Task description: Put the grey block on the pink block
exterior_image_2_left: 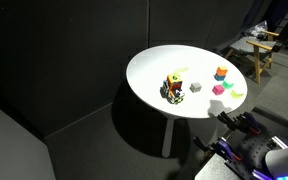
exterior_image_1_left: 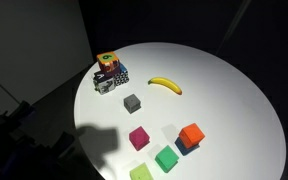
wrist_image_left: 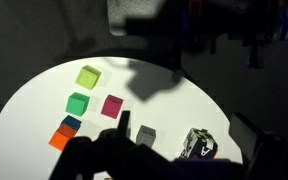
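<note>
The grey block [exterior_image_1_left: 132,102] sits on the white round table [exterior_image_1_left: 234,90], apart from the other cubes. The pink block [exterior_image_1_left: 139,137] lies a short way in front of it. Both also show in the other exterior view, grey [exterior_image_2_left: 196,87] and pink [exterior_image_2_left: 218,89], and in the wrist view, grey [wrist_image_left: 145,134] and pink [wrist_image_left: 112,105]. My gripper [wrist_image_left: 184,128] is open and empty, well above the table. The grey block lies far below its fingers. The gripper itself does not show clearly in either exterior view.
A patterned cube with an orange top [exterior_image_1_left: 110,73] stands near the table edge. A banana [exterior_image_1_left: 165,86] lies in the middle. An orange-red cube [exterior_image_1_left: 192,133], a green cube [exterior_image_1_left: 166,159] and a yellow-green cube [exterior_image_1_left: 141,173] lie near the pink one. The robot arm [exterior_image_2_left: 254,145] is beside the table.
</note>
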You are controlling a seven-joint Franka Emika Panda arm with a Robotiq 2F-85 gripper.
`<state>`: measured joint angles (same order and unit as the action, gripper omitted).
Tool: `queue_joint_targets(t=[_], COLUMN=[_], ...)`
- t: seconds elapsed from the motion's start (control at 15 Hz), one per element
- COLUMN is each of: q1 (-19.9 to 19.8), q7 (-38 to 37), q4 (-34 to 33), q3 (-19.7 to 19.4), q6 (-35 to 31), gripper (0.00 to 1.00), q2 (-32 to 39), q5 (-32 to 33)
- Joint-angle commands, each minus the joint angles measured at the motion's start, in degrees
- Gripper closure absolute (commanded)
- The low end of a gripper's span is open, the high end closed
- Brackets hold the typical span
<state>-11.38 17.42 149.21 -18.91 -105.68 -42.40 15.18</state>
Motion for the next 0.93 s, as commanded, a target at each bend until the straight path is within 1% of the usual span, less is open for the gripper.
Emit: queue_joint_targets(t=[0.0,0.53,0.87], q1=[0.9,0.2,0.1], q7=[2.8,5.7,7.7], q4=[-4.3,-7.6,-9.4], q3=[-2.0,-3.5,-3.4], q6=[-3.2,-15.3,-20.2], gripper=[0.0,0.0,0.0], q2=[6.6,18.8,25.8], q5=[-1.4,-2.9,-6.2])
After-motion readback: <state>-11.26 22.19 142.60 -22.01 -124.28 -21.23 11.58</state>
